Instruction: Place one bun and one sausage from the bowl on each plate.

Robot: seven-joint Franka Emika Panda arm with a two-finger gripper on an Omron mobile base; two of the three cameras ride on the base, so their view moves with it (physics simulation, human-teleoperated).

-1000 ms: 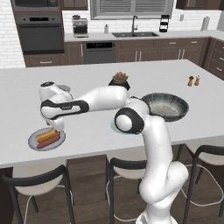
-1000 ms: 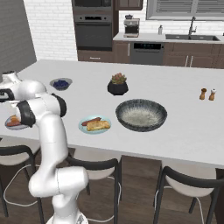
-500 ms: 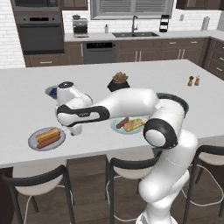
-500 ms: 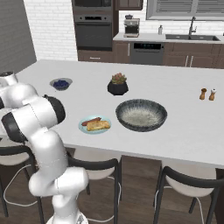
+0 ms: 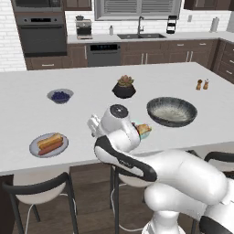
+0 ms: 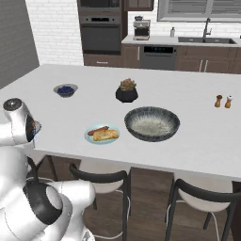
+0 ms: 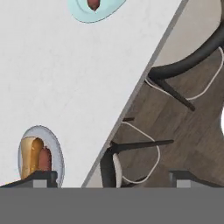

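Arm swung back toward base, fingers wide apart, empty, grey plate w/ bun+sausage by left tip.

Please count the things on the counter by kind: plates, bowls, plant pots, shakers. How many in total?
Plates: 2, grey plate and teal plate
Bowls: 2, large bowl and berry bowl
Plant pots: 1, black pot
Shakers: 2
Total: 7

A home kitchen: wall oven, sink, island counter with stools.
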